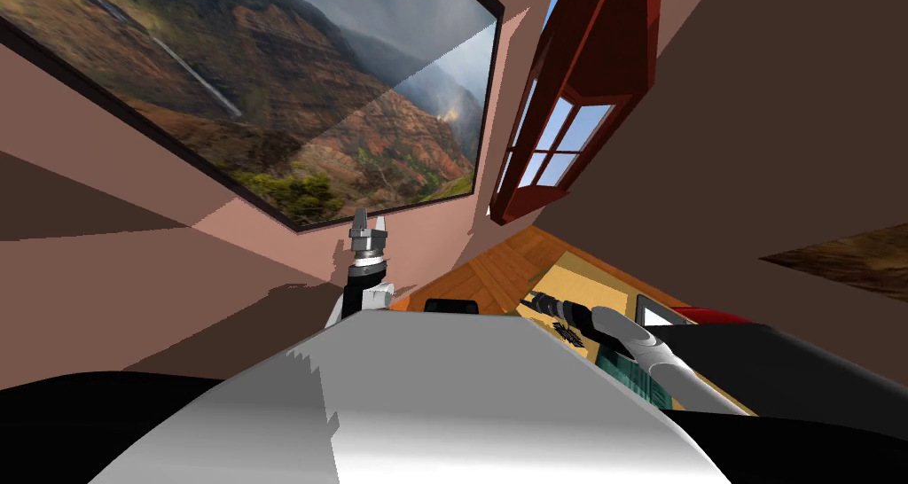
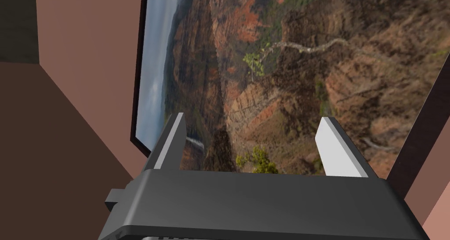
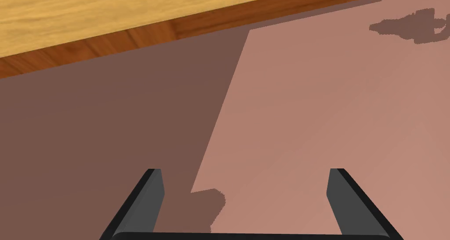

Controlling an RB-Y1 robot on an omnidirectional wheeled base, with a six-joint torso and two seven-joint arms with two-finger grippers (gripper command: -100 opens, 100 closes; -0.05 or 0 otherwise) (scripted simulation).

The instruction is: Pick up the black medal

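While its left gripper [image 1: 369, 223] is pointing up in front of the pink wall [image 1: 106, 266], the robot is reaching its right arm [image 1: 621, 332] low over a light wooden surface [image 1: 585, 284] at its right side. One small black, jagged-edged item, apparently the black medal [image 1: 567, 332], is lying on that surface just beside the arm's dark forearm and is not being held. Three more things are lying near it: one dark green item [image 1: 621, 360], one white panel with a grey border [image 1: 661, 315] and one red item [image 1: 709, 315], none clear enough to name. One large framed landscape picture [image 1: 266, 89] is hanging on the wall, and one red-framed window [image 1: 567, 115] is standing to its right above a brown wooden floor [image 1: 488, 275].

From the left wrist, the left gripper [image 2: 252, 121] is facing the landscape picture [image 2: 285, 74] and its dark frame [image 2: 141, 74]. Its two jaws are standing wide apart with nothing between them.

From the right wrist, the right gripper [image 3: 246, 171] is facing the pink wall [image 3: 329, 96]. Its two dark jaws are also standing wide apart and are gripping nothing. Beyond them, one corner of the light wooden surface [image 3: 110, 13] is showing above a strip of brown wooden floor [image 3: 176, 35]. One arm-shaped shadow [image 3: 408, 26] is falling on the wall.
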